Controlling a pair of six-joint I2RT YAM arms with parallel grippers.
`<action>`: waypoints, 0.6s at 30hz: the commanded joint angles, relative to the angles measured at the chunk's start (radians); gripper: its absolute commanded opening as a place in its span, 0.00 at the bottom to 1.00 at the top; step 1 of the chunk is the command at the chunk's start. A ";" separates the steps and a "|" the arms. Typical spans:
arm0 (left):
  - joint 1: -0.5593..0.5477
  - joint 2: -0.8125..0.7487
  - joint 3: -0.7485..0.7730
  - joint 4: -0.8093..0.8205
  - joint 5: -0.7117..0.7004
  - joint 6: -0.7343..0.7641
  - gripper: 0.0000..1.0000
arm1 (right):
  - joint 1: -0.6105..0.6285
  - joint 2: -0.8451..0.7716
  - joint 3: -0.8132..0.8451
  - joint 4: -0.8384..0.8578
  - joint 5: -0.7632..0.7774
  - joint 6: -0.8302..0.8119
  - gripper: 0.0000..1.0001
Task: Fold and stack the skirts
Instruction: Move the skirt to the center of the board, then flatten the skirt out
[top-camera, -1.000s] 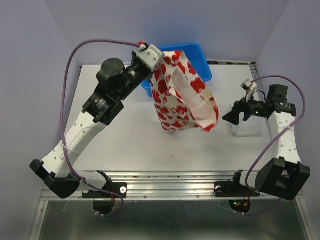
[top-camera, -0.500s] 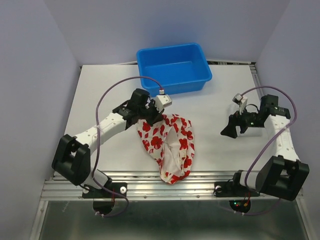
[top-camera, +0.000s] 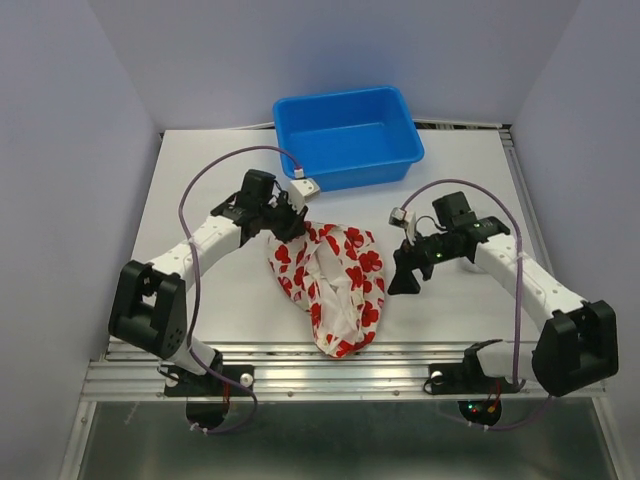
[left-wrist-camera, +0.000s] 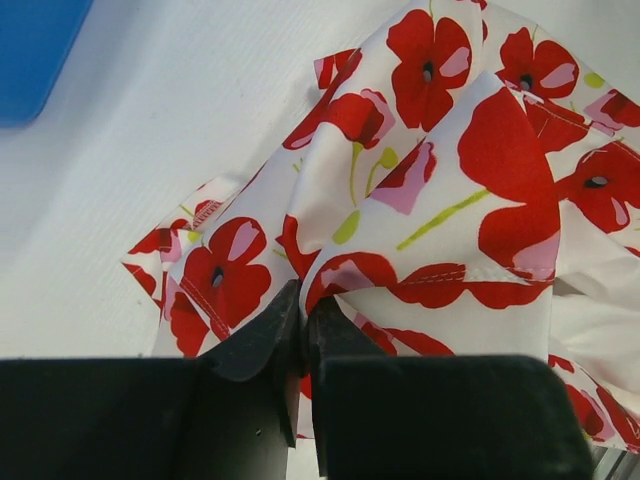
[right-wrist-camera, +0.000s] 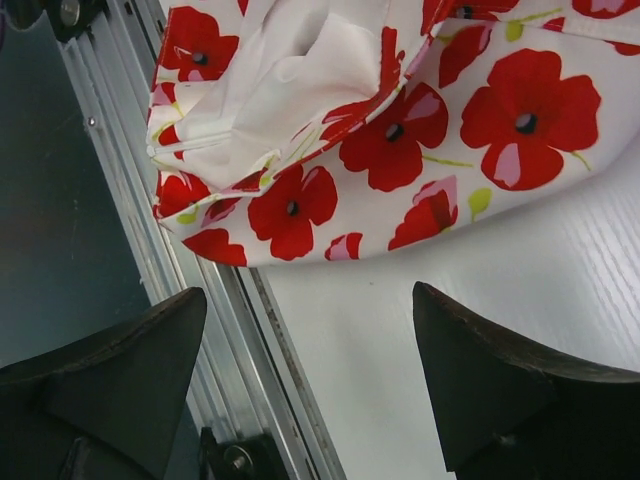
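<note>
Grips a fold of the flowered skirt (left-wrist-camera: 450, 200) between the narrow left jaws, with most of the cloth spilling ahead and to the right of the tips. Holds the right jaws wide (nothing between them), just short of the skirt's hem ahead. Shows the garment crumpled on the tabletop (top-camera: 200, 290) between both sets of jaws, one end reaching the metal rail (right-wrist-camera: 130, 200).

Pale lilac walls (top-camera: 300, 50), white tabletop (top-camera: 450, 180), aluminium rail (top-camera: 340, 365) along near edge, soft even light
</note>
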 joint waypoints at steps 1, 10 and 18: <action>0.031 -0.049 0.009 -0.051 0.030 0.023 0.24 | 0.114 0.055 -0.012 0.187 0.085 0.140 0.89; 0.083 -0.262 -0.021 -0.226 0.075 -0.071 0.47 | 0.186 0.153 -0.005 0.270 0.032 0.347 0.88; 0.093 -0.400 -0.089 -0.266 0.012 -0.188 0.52 | 0.298 0.197 -0.028 0.371 0.078 0.490 0.85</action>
